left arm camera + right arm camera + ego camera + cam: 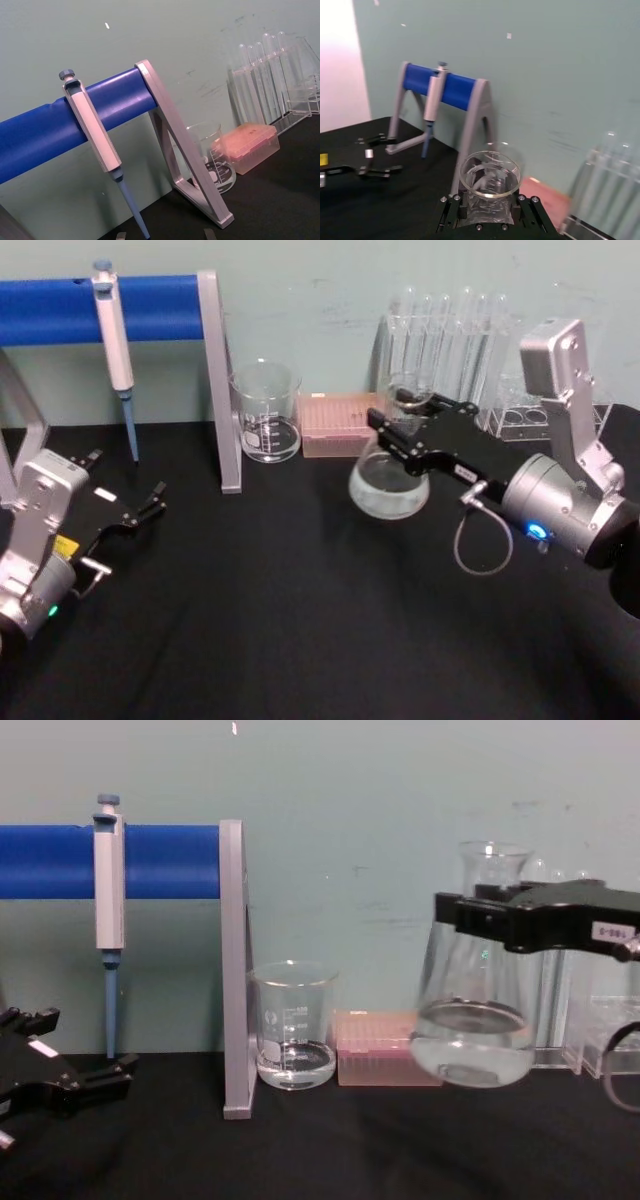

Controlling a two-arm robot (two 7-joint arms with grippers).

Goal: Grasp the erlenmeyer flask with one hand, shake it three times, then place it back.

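Right pincer (488, 920): clamped on the neck of the flask (470, 1040), just under the rim. Flask upright, a little clear liquid in the bottom, mouth open. It hangs in front of the pink box (385, 1048), with the test tubes (450, 335) close behind and the beaker (293, 1025) off to its left.

Left pincer (150, 502): parked above the black table (300, 640), fingers spread, holding nothing.

Risks to watch:
- Flat jaws on smooth, tapering glass, so a hard shake could let the neck slide or twist
- With the mouth open, a steep tilt would likely throw liquid out
- A wide swing may clip the tubes or the pink box
- The cable loop (480, 535) under the wrist might snag

Hard to make out:
- You can't see the pads meeting the glass; the jaw body covers them
- Whether the base is clear of the table, since the chest view only suggests it
- The tube rack is partly behind the right arm
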